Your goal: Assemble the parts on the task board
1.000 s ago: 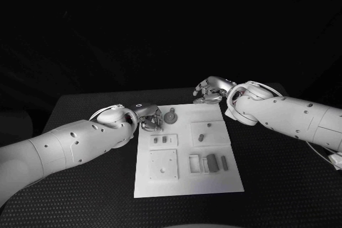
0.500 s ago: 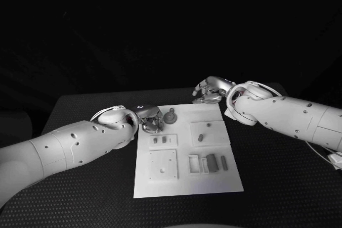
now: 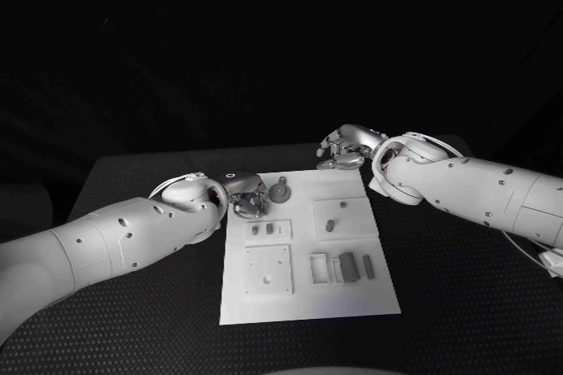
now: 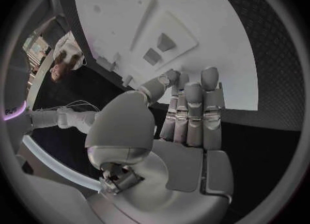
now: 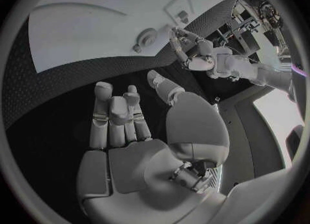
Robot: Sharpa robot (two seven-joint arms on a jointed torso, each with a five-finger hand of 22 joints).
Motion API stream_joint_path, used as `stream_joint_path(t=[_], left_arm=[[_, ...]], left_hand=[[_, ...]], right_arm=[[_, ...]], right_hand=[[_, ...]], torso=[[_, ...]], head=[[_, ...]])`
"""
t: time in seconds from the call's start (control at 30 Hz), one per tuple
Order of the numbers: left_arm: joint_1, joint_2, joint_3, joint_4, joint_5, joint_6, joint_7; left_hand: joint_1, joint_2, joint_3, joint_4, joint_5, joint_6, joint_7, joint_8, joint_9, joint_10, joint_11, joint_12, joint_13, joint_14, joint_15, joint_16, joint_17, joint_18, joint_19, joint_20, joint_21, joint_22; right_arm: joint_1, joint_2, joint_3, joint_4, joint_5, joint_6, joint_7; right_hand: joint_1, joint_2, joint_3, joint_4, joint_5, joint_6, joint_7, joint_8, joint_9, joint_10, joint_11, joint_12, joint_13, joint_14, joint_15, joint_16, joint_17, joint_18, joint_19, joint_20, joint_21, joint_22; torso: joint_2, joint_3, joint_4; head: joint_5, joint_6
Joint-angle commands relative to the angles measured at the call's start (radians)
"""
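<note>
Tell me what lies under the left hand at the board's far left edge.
The left hand hovers over the white board edge; the round grey part sits just beside it. Anything directly beneath its fingers is hidden.

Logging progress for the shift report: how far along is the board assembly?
Early, by the look of it. Grey parts lie loose on the task board; nothing is clearly assembled. The left hand hovers at the board's far-left edge and the right hand beyond its far corner, the left most likely holding a small part, the right nothing. Nearly everything remains.
</note>
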Motion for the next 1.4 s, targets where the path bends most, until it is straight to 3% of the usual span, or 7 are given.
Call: stream_joint_path(t=[0.03, 0.57, 1.0, 1.4], left_arm=[[-0.002, 0.006, -0.001, -0.003, -0.011, 0.013, 0.007], [-0.007, 0.031, -0.003, -0.013, -0.013, 0.016, 0.009], [-0.007, 0.028, -0.009, -0.029, -0.049, 0.077, -0.012], [-0.01, 0.03, -0.011, -0.037, -0.049, 0.062, -0.005]], left_hand=[[0.0, 0.011, 0.005, -0.002, 0.006, 0.009, 0.001, 0.007, 0.002, 0.007, 0.0, 0.007, 0.001, 0.007, -0.003, 0.002, 0.002, 0.065, -0.003, -0.006, -0.004, 0.019], [-0.001, 0.011, 0.006, -0.002, 0.006, 0.009, 0.001, 0.007, 0.002, 0.007, 0.0, 0.005, 0.001, 0.007, -0.003, 0.002, 0.002, 0.065, -0.003, -0.006, -0.005, 0.019], [0.0, 0.011, 0.007, -0.003, 0.006, 0.009, 0.001, 0.006, 0.002, 0.006, 0.0, 0.004, 0.002, 0.006, -0.003, 0.002, 0.002, 0.064, -0.003, -0.006, -0.006, 0.019], [0.0, 0.012, 0.008, -0.005, 0.007, 0.011, 0.0, 0.007, 0.003, 0.009, -0.001, 0.004, 0.003, 0.006, -0.003, 0.002, 0.003, 0.064, -0.002, -0.007, -0.006, 0.02]], right_arm=[[0.0, 0.001, 0.0, 0.001, -0.002, 0.005, 0.009], [0.0, 0.003, 0.0, 0.003, -0.002, 0.005, 0.009], [0.0, 0.002, 0.0, 0.003, -0.002, 0.006, 0.008], [0.0, 0.002, 0.0, 0.003, -0.002, 0.006, 0.009]], right_hand=[[-0.004, 0.007, 0.0, -0.001, 0.005, -0.011, 0.015, 0.0, -0.001, -0.001, 0.004, 0.006, -0.001, 0.002, 0.008, -0.003, 0.002, 0.013, 0.005, -0.005, -0.006, 0.02], [-0.004, 0.007, 0.0, -0.001, 0.005, -0.011, 0.015, 0.001, -0.001, -0.001, 0.004, 0.006, -0.002, 0.003, 0.008, -0.003, 0.002, 0.013, 0.005, -0.005, -0.006, 0.02], [-0.004, 0.007, -0.001, -0.001, 0.005, -0.011, 0.015, 0.001, -0.002, -0.001, 0.004, 0.006, -0.002, 0.003, 0.008, -0.003, 0.002, 0.013, 0.005, -0.005, -0.006, 0.02], [-0.004, 0.007, -0.001, -0.001, 0.005, -0.011, 0.015, 0.001, -0.002, -0.001, 0.004, 0.006, -0.002, 0.003, 0.008, -0.003, 0.002, 0.013, 0.005, -0.005, -0.006, 0.02]], torso=[[0.001, -0.0005, -0.0005], [0.0, -0.0012, 0.0004], [0.0, -0.0014, 0.0008], [0.0, -0.0015, 0.0013]], head=[[-0.002, -0.001], [-0.004, -0.004], [-0.005, -0.009], [-0.007, -0.01]])
